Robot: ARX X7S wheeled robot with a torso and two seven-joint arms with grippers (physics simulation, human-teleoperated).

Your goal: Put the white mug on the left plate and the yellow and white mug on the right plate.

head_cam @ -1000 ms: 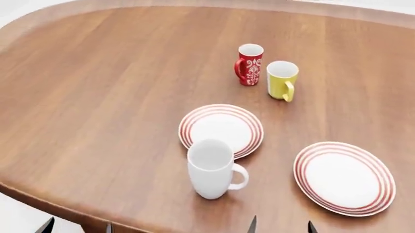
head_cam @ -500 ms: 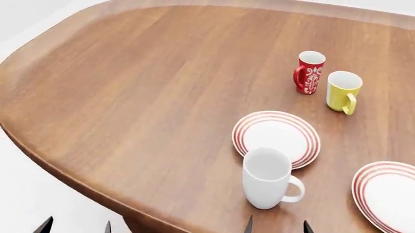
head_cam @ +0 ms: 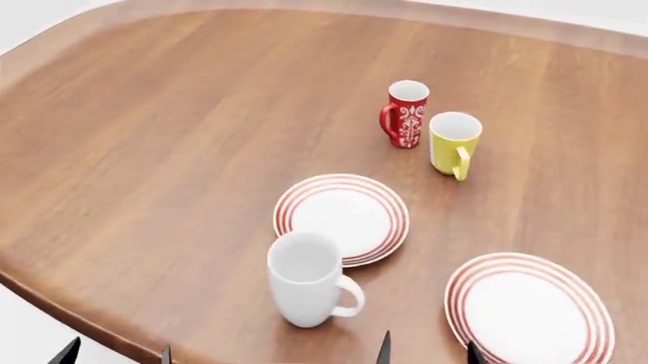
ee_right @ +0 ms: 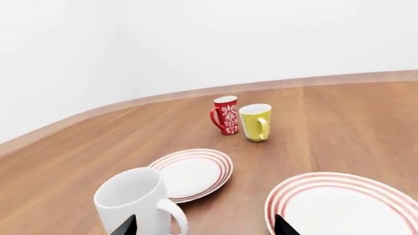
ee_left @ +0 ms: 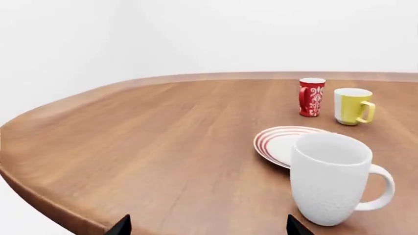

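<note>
Over the last second the head view has swung: the scene slid right, then back left, so the white mug (head_cam: 305, 279) and left plate (head_cam: 342, 219) sit near the middle again and the right plate (head_cam: 530, 310) is almost wholly in frame. The things themselves look unmoved on the table (head_cam: 152, 152); only the camera, or the base under it, seems to have shifted, which I take as lining up before a reach, with no part of the task begun. The white mug stands upright on bare wood just in front of the left plate, its handle toward the right plate; from the head view I cannot tell whether it touches the plate's rim. The yellow mug (head_cam: 454, 143) stands upright well behind both plates, handle toward the robot, and just beside it is a red mug (head_cam: 406, 113), the 1 bystander here. That red mug crowds the yellow one's far-left side, so a grasp there should come from the handle side or from above. Both plates are bare. Of the left gripper (ee_left: 205, 226) and right gripper (ee_right: 203, 225) only dark fingertips show at the frame edges, set well apart, holding nothing.
</note>
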